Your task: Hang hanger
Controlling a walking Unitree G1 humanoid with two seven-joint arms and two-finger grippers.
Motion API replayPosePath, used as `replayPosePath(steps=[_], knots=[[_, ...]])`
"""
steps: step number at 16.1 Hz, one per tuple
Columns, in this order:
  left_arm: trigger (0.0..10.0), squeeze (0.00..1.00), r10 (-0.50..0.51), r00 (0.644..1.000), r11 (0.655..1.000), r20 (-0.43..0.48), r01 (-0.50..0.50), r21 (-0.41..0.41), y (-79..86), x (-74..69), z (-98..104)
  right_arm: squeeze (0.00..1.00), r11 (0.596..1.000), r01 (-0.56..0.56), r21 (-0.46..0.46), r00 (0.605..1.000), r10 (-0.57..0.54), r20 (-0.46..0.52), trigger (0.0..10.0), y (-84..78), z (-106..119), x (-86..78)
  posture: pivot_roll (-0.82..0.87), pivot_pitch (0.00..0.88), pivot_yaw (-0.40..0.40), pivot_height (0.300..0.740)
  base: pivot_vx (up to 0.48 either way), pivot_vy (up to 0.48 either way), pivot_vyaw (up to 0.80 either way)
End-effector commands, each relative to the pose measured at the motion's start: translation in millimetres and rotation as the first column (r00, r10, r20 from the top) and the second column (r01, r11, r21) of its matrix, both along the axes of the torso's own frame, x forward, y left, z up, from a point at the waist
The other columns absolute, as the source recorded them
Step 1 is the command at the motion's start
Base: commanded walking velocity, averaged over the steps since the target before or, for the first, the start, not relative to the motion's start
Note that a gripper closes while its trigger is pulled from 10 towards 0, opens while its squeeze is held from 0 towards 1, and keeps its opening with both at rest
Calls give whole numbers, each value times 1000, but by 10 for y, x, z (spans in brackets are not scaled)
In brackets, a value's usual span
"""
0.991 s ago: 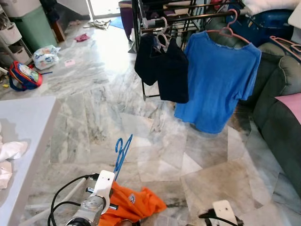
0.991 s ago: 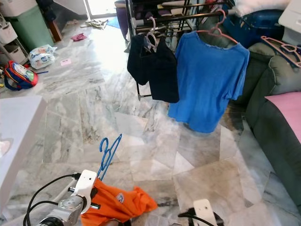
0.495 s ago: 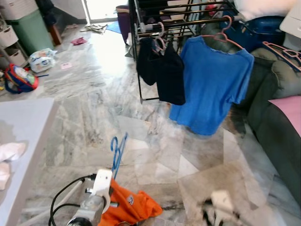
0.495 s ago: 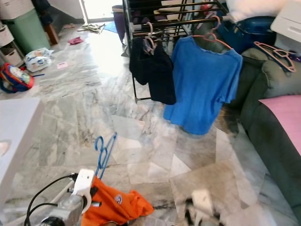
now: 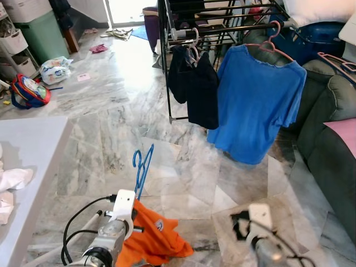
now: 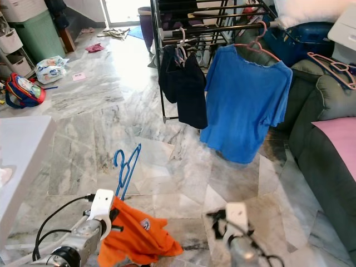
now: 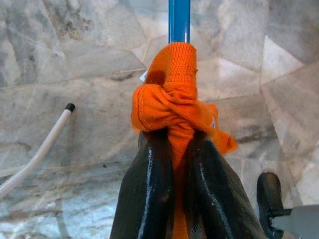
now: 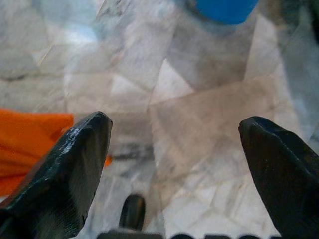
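While pinching orange garment (image 7: 172, 107): left fingers (image 7: 147, 199).

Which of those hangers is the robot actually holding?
The blue hanger carrying the orange garment, pinched in the left claw. The pink hanger bearing the blue shirt already hangs on the rack.

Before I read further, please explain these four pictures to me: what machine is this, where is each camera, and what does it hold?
This is a walking humanoid robot in a home. Two pictures come from cameras on its head, looking down at the marble floor. The other two come from a camera on each wrist, looking along that arm's two black fingers. The left tool is closed on an orange garment that sits on a blue hanger. The right tool is open and holds nothing. Ahead stands a black clothes rack, where a blue T-shirt and dark garments already hang. A grey sofa is on the right.
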State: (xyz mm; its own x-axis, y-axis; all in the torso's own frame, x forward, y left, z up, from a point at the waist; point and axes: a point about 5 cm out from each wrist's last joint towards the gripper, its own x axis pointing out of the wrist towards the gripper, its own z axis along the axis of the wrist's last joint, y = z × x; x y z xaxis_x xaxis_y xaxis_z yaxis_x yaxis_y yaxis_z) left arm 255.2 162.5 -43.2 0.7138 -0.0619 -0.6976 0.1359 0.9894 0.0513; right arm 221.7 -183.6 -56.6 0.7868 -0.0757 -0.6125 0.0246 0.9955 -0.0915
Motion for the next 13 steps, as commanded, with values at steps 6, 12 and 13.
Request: replayPosePath(steps=[6, 12, 13], knots=[[10000, 0, -49, 999, 999, -19, 49, 19, -37, -59, -44, 0, 998, -60, -3, 996, 60, -67, 10000, 56, -115, -175, -109, 20, 39, 740, 0, -369, 0], [10000, 0, -17, 1000, 1000, -20, 17, 9, 19, -74, -51, 0, 1000, -28, 2, 997, 28, -72, 10000, -10, -116, -184, -109, 32, 44, 740, 0, -113, 0], [10000, 0, -14, 1000, 1000, -20, 15, 10, 24, -73, -50, 0, 1000, -26, 3, 997, 26, -71, 10000, -8, -115, -183, -109, 32, 44, 740, 0, 0, 0]])
